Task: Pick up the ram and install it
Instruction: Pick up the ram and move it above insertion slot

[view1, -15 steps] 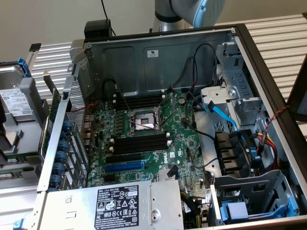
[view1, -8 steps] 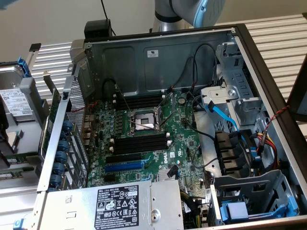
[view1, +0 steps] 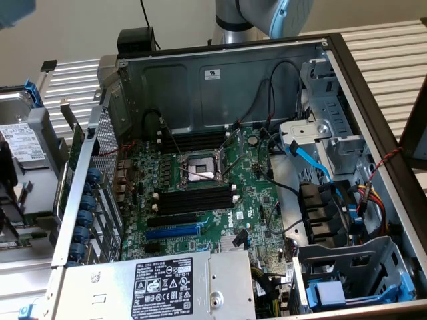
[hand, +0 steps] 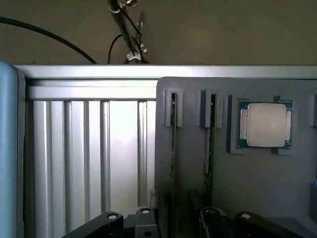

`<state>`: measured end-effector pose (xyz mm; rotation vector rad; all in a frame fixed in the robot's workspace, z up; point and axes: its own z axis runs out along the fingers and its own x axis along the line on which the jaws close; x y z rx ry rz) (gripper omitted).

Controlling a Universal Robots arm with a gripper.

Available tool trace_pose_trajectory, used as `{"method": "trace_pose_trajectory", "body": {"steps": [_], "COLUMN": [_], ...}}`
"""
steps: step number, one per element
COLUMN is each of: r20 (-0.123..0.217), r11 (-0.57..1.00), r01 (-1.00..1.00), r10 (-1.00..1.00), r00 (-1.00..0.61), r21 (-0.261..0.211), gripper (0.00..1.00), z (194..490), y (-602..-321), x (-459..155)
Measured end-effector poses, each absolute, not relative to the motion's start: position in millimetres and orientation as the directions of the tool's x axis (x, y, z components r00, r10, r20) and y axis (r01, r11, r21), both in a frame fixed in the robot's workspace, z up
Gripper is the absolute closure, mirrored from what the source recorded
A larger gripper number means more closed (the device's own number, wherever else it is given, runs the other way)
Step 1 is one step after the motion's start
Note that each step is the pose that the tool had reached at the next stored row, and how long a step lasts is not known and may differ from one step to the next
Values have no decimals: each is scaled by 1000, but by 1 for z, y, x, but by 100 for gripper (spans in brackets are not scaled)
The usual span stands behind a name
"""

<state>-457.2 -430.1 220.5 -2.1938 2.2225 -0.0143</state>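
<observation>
Wrist view, fingers (hand: pixel 124 225) partly open, empty, ram (hand: pixel 173 148) upright in grey holder (hand: pixel 257 188)

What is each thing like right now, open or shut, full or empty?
claw, open, holding nothing
ram, standing on edge in the gray holder
processor chip, lying flat in the gray holder
computer case, open
black memory slots, empty
blue slot, empty

The gripper (hand: pixel 176 220) is cut off by the picture's edge. Beyond the gap between its fingers (hand: pixel 124 220) the ram (hand: pixel 172 148) stands edge-on, its chips hidden in the tray (hand: pixel 257 188). A second stick (hand: pixel 210 148) ends behind one finger.
</observation>
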Motion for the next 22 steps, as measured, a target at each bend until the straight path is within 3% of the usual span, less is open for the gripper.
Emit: {"method": "trace_pose_trajectory", "body": {"steps": [22], "r20": [-27], "r11": [72], "r01": [-997], "r10": [-997], "r00": [-72], "r21": [-10], "gripper": [64], "z": [200], "y": [-430], "x": [-459]}}
